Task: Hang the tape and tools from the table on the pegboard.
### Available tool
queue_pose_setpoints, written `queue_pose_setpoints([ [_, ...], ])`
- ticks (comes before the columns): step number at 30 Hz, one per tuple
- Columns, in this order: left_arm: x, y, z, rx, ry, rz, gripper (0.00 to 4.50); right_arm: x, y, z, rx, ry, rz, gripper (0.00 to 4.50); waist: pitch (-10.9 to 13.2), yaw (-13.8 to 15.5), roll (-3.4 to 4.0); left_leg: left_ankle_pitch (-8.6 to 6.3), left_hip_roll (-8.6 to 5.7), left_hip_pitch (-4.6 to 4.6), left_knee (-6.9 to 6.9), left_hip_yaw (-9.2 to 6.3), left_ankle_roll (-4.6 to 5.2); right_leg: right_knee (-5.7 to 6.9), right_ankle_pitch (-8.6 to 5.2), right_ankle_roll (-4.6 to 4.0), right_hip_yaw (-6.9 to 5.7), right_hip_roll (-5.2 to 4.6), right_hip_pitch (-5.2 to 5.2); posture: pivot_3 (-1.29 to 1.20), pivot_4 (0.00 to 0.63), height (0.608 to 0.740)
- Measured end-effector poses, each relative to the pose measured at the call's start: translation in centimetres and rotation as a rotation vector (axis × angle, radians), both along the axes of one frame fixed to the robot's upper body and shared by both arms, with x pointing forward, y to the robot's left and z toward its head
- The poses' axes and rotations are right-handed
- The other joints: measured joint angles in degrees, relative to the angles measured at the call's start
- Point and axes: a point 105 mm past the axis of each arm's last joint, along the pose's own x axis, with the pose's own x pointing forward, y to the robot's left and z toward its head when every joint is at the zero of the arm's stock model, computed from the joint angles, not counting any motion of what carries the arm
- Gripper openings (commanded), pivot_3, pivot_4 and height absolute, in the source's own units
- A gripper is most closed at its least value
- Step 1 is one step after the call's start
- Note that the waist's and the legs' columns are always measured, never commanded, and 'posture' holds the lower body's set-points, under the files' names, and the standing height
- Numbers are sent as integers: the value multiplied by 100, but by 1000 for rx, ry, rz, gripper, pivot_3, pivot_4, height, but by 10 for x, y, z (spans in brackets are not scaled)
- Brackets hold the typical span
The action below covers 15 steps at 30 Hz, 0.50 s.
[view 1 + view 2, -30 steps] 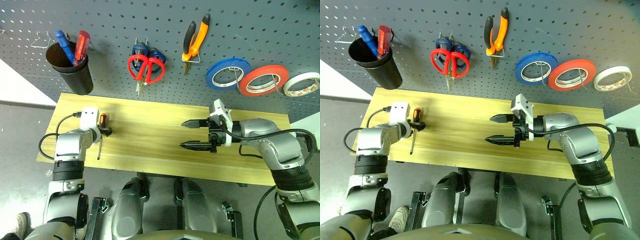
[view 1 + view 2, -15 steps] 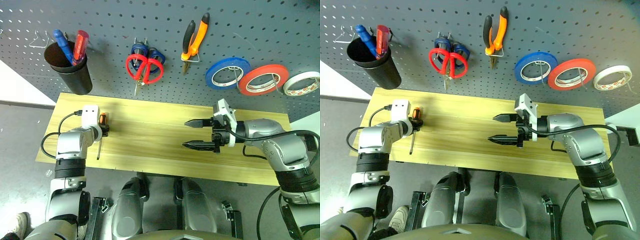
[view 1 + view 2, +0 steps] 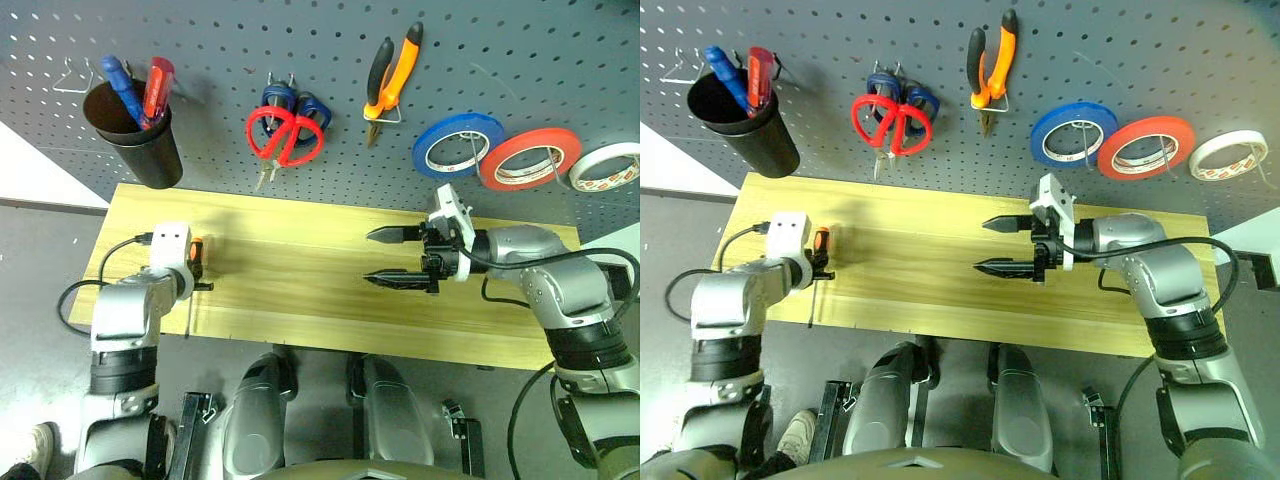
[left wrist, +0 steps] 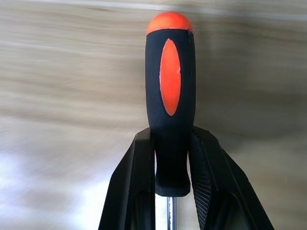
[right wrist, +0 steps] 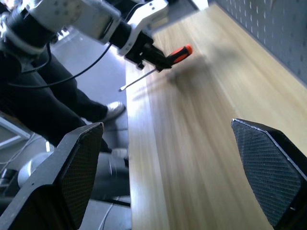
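**Left gripper clamps the screwdriver over the table's left end**

On the pegboard (image 3: 560,60), a black cup (image 3: 135,140) at ten o'clock holds a blue screwdriver (image 3: 118,80) and a red screwdriver (image 3: 160,85). To its right hang red-looped scissors (image 3: 283,137) over blue-looped scissors (image 3: 300,103), then orange-and-black pliers (image 3: 392,72) at twelve o'clock. At two o'clock hang a blue roll (image 3: 457,145), a red roll (image 3: 528,158) and the white tape (image 3: 605,167), side by side on wire hooks.

The table (image 3: 300,290) is bare between the two arms.

The left gripper (image 4: 172,163) is closed on the screwdriver (image 4: 170,110) at nine o'clock, over the table's left end. Its black fingers (image 4: 139,182) pinch the lower handle on both sides. The handle is black with an orange oval inset and an orange cap; the thin metal shaft points back toward the table's near edge.

The right gripper (image 3: 393,257) hangs above mid-table at three o'clock, fingers spread wide and holding nothing, pointing toward the left arm.
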Motion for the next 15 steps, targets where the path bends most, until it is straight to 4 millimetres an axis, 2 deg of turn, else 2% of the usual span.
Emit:
queue_pose_setpoints([
  [5, -28, 6, 22, 48, -80, -24, 622, 1, 0, 1, 30, 9, 30, 4500, -61, 22, -18, -1, -4, -12, -1, 1, -3, -9, 1, 2, -3, -2, -3, 56, 216, 734],
  [9, -48, -2, 21, 105, -194, -130, 622, 3, 2, 5, 52, -4, 54, 4500, -229, 1, -41, -7, -4, -29, -10, 1, -13, -32, 5, 4, -7, 1, -16, 65, 180, 734],
  [12, -52, -9, 28, 113, -290, -177, 622, 4, 3, 5, 63, -4, 59, 4500, -348, 14, -40, -8, -2, -64, -7, -5, -23, -35, 16, -1, -16, 5, -47, 73, 161, 734],
  [15, -51, -17, 48, 97, -426, -241, 622, 5, 5, 8, 71, -20, 69, 4500, -485, 30, -46, 0, -3, -92, 1, -3, -19, -38, 33, 4, -20, 10, -72, 78, 145, 734],
])
